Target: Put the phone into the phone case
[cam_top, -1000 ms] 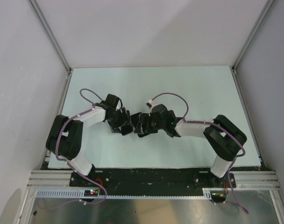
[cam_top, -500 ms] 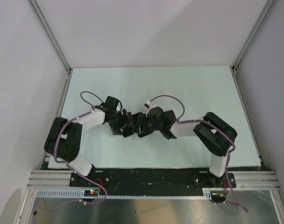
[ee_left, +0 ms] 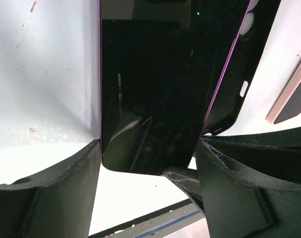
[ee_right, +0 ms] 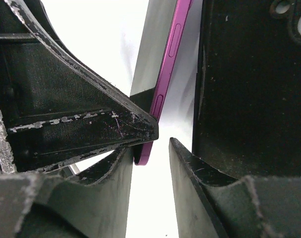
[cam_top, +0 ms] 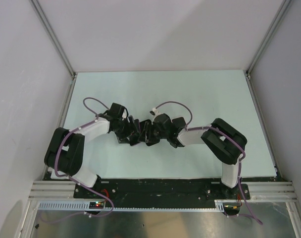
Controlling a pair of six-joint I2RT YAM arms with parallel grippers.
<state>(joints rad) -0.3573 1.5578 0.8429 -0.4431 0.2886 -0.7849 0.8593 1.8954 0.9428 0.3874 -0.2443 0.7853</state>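
Observation:
The phone (ee_left: 155, 84) has a dark screen and a purple rim, and it is held tilted between my left gripper's (ee_left: 148, 145) two fingers, which press on its long sides. The black phone case (ee_left: 237, 74) lies just behind it to the right, a little apart. In the right wrist view the phone's purple edge (ee_right: 166, 84) sits against my right gripper's left finger, with the case (ee_right: 249, 89) beyond the right finger. My right gripper (ee_right: 154, 148) is closing, with a bright gap between its fingers. In the top view both grippers meet mid-table (cam_top: 143, 134) and hide the phone and the case.
The pale table (cam_top: 155, 94) is walled by white panels on the left, back and right. A pink-edged dark flat piece (ee_left: 294, 96) shows at the right of the left wrist view. The black base rail (cam_top: 160, 187) runs along the near edge.
My right arm has swung left, bringing its gripper closer to the left gripper and the phone. The left arm's elbow has shifted slightly left; its gripper stays on the phone.

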